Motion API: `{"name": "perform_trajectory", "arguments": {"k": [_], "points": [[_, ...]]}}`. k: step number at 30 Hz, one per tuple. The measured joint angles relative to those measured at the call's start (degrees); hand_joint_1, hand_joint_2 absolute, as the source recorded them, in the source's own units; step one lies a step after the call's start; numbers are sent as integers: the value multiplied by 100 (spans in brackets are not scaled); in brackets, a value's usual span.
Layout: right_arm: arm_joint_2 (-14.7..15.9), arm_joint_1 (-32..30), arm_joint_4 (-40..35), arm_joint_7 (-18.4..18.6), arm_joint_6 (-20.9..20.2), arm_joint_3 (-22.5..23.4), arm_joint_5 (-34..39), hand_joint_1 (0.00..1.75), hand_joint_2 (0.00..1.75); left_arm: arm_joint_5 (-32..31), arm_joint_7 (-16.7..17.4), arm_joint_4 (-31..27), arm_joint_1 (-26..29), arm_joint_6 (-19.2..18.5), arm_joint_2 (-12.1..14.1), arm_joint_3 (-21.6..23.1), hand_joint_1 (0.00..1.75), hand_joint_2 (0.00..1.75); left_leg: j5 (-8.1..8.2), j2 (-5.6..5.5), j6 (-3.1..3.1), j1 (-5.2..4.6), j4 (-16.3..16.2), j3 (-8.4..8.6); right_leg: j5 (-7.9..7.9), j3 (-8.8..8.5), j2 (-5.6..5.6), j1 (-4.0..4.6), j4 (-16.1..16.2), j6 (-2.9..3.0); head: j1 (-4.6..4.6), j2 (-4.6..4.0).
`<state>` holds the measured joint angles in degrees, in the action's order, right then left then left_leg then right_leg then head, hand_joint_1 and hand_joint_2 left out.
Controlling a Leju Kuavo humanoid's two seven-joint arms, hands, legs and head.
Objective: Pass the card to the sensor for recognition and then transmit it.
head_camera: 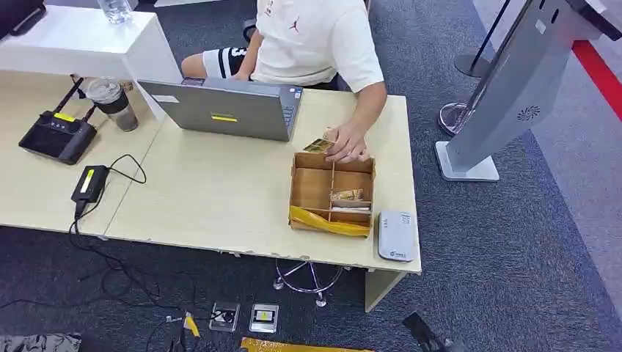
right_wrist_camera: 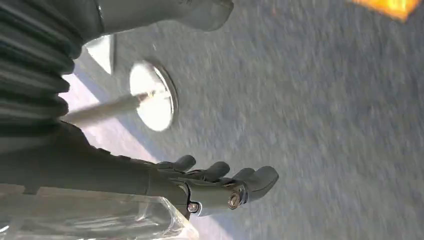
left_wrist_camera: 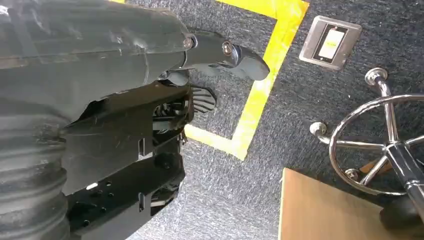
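A brown cardboard box with several compartments stands on the table's right part, with cards in one compartment. A person's hand holds a gold card at the box's far edge. The white-grey card sensor lies flat by the table's front right corner, beside the box. My left hand hangs over the carpet with its thumb stretched out and nothing in it. My right hand also hangs above the carpet, its fingers extended and apart, holding nothing.
A grey laptop, a cup, a black router and a power brick sit on the table. A grey kiosk stand rises at the right. A chrome chair base and yellow floor tape lie below the table.
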<state>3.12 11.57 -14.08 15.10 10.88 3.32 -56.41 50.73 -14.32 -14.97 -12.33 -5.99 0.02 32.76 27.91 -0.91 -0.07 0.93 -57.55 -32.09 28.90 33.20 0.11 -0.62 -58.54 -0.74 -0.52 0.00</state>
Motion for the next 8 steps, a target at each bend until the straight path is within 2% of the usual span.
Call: {"name": "perform_trajectory", "arguments": {"k": [5, 8], "points": [[-89, 6, 22, -251, -194, -35, -240, 0, 175, -2, 0, -2, -3, -48, 9, 11, 0, 175, -1, 2, 1, -2, -1, 4, 0, -5, 2, -2, 1, 0, -2, 0], [-146, 5, 28, -247, -409, -55, -11, 0, 175, -28, 7, -4, -19, -20, 13, 17, 0, 175, 0, 3, 1, -4, -2, 6, -1, -4, 3, -4, 1, 0, -2, 0]]}}
